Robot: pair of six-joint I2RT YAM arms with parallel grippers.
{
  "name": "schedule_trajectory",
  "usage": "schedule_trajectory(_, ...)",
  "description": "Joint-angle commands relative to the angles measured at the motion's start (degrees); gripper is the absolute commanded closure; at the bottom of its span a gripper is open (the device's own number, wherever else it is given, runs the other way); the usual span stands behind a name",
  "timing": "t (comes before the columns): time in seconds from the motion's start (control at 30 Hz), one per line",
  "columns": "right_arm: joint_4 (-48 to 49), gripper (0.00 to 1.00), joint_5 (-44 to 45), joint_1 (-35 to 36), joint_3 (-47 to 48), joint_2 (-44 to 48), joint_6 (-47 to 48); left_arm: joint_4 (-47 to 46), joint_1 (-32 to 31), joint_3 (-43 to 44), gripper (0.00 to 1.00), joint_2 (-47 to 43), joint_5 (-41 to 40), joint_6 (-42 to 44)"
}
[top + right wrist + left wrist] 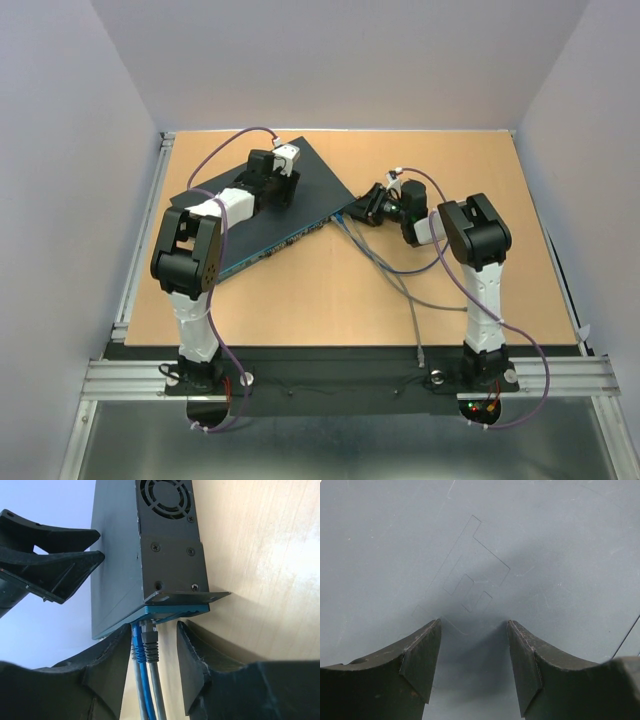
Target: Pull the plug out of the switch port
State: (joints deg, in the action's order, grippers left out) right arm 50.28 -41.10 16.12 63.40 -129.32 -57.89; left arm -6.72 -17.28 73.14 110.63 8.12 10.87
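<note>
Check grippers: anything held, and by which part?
Nothing clamped yet. Right gripper straddles the blue plug and grey plug at the switch port, gap showing on the grey side. Left gripper is open over the switch top, empty.

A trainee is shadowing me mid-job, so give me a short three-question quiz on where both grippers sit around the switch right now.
1. True or false: the left gripper is over the switch's flat top.
2. What sits between the right gripper's fingers? A) a screwdriver B) the blue and grey plugs C) nothing
3. Fill in: the plugs enter the switch's ____-coloured edge.
Key: 1 true; 2 B; 3 blue.
</note>
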Motion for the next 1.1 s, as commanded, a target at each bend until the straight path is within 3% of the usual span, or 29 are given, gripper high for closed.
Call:
schedule_trajectory(0.0, 1.5, 0.54, 0.8, 0.6, -0.5, -0.9, 0.0, -0.9, -0.3, -0.3, 0.34, -1.8, -0.5, 0.1)
schedule_trajectory(0.43, 1.4, 0.75, 2.3, 0.6, -0.8, 0.3, -2.3, -1.3, -0.2, -0.8, 0.34, -2.0, -0.6, -0.2)
schedule_trajectory(0.53, 1.3, 0.9, 2.1, 0.6, -1.1, 0.6, -3.2, -1.4, -0.3, -0.9, 0.34, -2.1, -1.0, -0.4)
schedule_trajectory(0.57, 1.3, 1.0, 2.2, 0.6, -1.5, 0.7, -3.2, -1.5, -0.3, -0.9, 0.34, -2.1, -1.2, -0.5)
schedule_trajectory(0.8, -0.4, 0.99, 1.8, 0.6, -4.6, 4.0, -2.6, -1.4, -0.3, -0.9, 0.34, -2.0, -2.3, -1.0)
schedule_trajectory(1.07, -9.5, 1.0, 0.8, 0.6, -5.4, 6.6, 4.8, -1.3, -0.3, -0.5, 0.34, -2.5, -2.8, -0.9)
